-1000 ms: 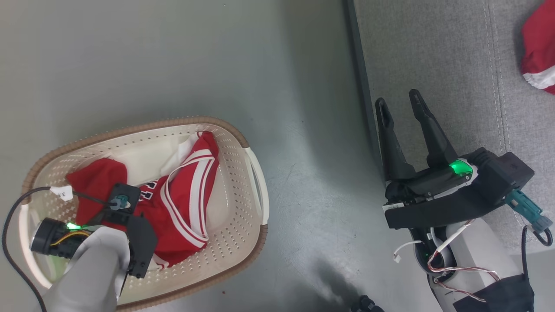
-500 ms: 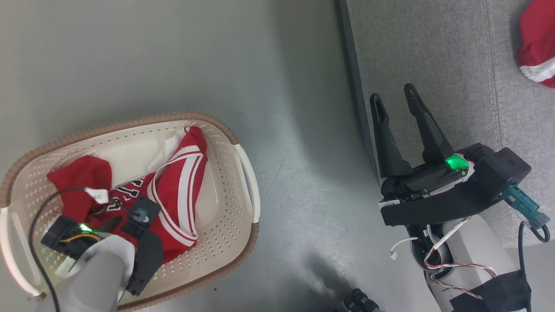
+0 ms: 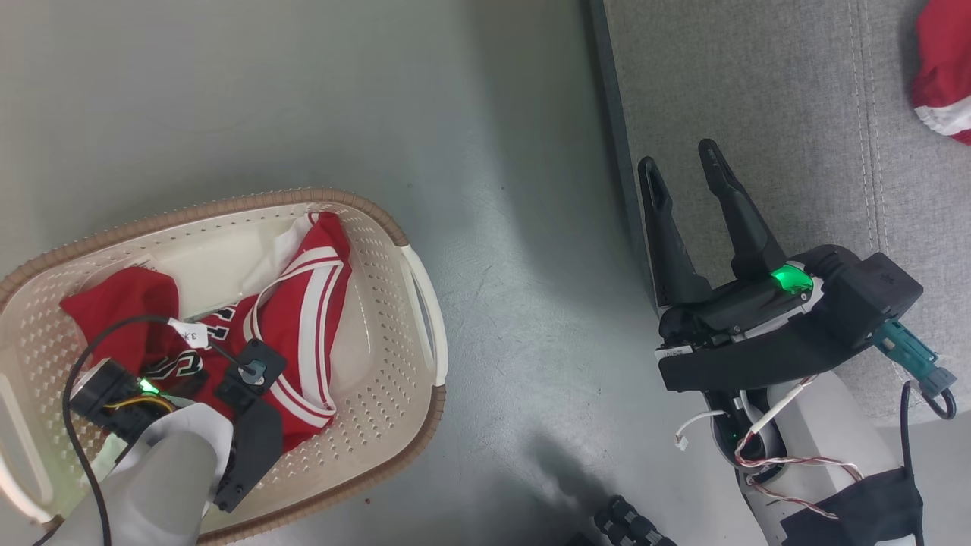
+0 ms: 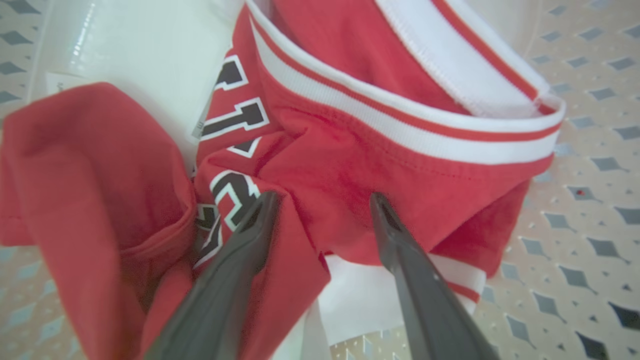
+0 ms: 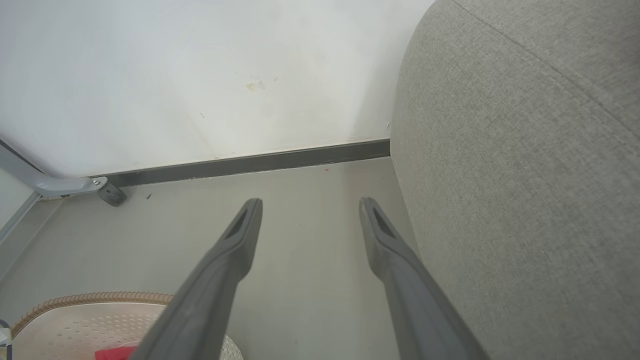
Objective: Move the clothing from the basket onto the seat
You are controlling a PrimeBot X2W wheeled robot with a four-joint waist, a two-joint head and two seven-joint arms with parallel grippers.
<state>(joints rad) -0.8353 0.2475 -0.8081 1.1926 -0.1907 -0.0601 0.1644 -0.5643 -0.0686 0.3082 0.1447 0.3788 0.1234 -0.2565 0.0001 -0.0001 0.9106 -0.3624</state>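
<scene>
Holding left gripper down inside the cream laundry basket, fingers spread wide, clamping nothing. Straddling a raised fold of the red jersey, one tip by the black-and-white lettering, the other on plain red under the white-striped trim, so probably lining up to pinch that fold for the lift. Noting the jersey lying crumpled across the basket's middle, bunched high enough for a top-down grab. Seeing the basket sitting on the grey floor, near the grey sofa seat cushion but apart from it, floor showing between. Holding right gripper over the cushion's front edge, fingers apart and empty, well apart from the basket, likely just idling out of the left arm's way. Spotting a second red garment with white trim already lying on the seat at far right, so judging the task partway done. Hidden bits: not seeing the left fingertips from the head camera, wrist housing and pale forearm covering them plus part of the jersey. Not telling from the wrist camera whether the tips are touching cloth or just above it. Not telling whether the red lump at the basket's left is a sleeve of the same jersey or a separate piece; same doubt for the white cloth under the fold. Losing the basket's near-left rim and most of the seat garment off frame. Reading only fragments of the lettering.
</scene>
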